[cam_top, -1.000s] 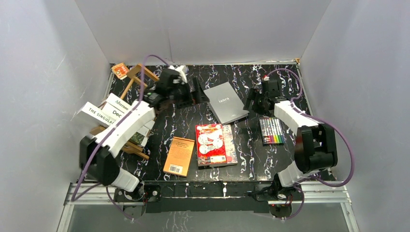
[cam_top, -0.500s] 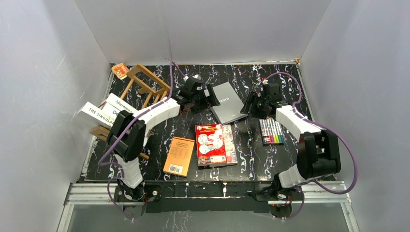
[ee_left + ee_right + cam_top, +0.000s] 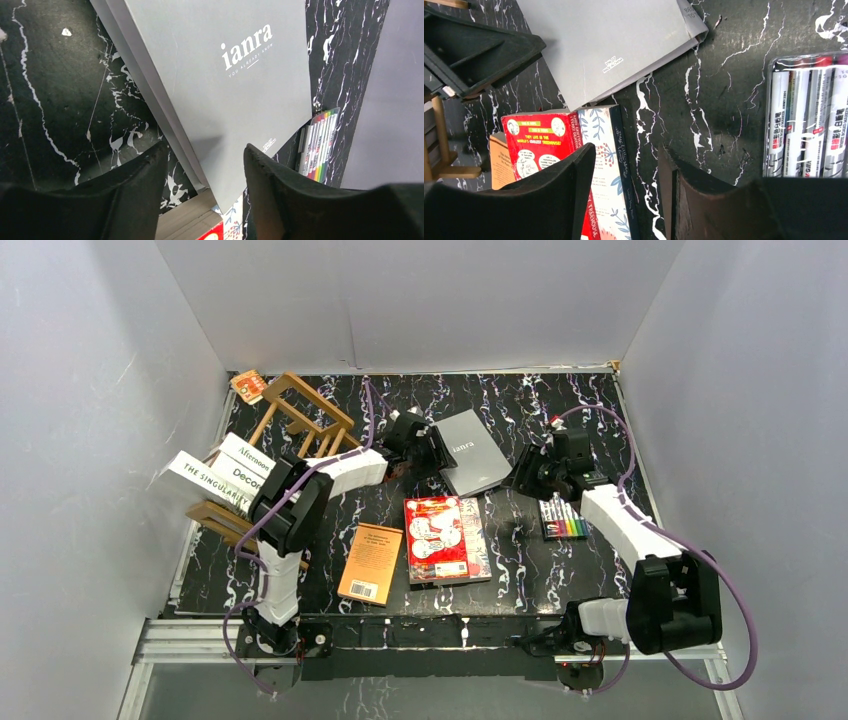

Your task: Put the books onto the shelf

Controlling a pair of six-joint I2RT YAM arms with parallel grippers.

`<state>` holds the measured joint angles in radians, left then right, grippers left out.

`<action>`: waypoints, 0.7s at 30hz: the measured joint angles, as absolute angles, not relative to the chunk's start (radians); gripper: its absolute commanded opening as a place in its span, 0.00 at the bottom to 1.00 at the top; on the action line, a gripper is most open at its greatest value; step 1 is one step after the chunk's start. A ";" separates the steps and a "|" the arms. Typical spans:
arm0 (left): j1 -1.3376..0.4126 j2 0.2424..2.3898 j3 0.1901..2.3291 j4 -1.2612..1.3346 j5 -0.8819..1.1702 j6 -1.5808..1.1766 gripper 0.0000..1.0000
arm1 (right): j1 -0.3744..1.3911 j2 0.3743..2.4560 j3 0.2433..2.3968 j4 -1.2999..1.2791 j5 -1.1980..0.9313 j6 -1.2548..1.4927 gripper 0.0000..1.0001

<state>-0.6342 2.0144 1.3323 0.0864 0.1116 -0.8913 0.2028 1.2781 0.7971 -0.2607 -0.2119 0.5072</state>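
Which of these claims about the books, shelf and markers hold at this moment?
1. The grey book lies on the table, off the shelf. True.
2. The marker pack lies left of the orange paperback. False: it lies well to its right.
3. The red book rests on a leaf-patterned book. True.
4. The shelf holds no books. False: white-spined books rest in it.
5. The right fingers clamp the marker pack. False: they stand apart over bare table beside it.

floral book [image 3: 603, 160] mostly under red book [image 3: 541, 145], marker pack [image 3: 809, 120] cropped
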 measured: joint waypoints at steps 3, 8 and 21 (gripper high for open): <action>-0.634 2.030 1.332 0.100 0.121 -0.899 0.44 | 0.203 1.264 0.790 -0.261 -0.216 0.517 0.56; -0.634 2.041 1.320 0.106 0.136 -0.906 0.27 | 0.203 1.245 0.790 -0.260 -0.216 0.521 0.55; -0.592 2.041 1.317 0.148 0.253 -0.917 0.00 | 0.203 1.193 0.789 -0.274 -0.162 0.521 0.55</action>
